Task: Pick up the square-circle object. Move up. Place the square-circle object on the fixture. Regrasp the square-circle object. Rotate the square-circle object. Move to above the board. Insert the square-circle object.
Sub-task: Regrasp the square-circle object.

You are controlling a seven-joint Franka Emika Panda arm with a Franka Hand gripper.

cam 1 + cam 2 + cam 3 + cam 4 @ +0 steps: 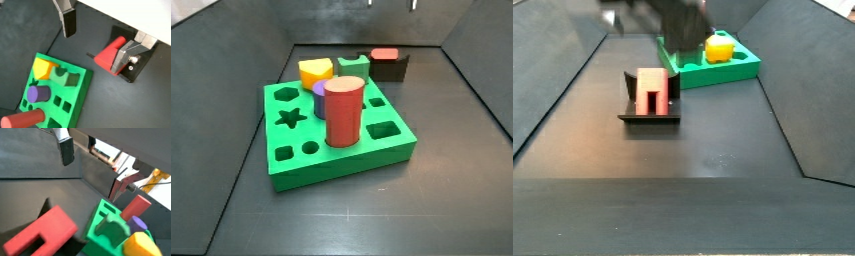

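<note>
Your gripper [67, 22] hangs above the dark floor [100, 95], between the board [77, 102] and the fixture [137, 57], touching neither. Both fingers show in both wrist views, with nothing gripped between them; the jaws stand wide open.

The square-circle object [108, 54] rests on the fixture, tilted against its upright bracket. In a side view it [651, 92] lies along the fixture's [649, 118] base plate, well apart from the board [734, 68].

The board [331, 150] carries 4 pieces: a tall red cylinder [344, 112] upright near its middle, a yellow block [315, 71], a purple peg [38, 93] and a small green block [353, 66] along its far edge.
</note>
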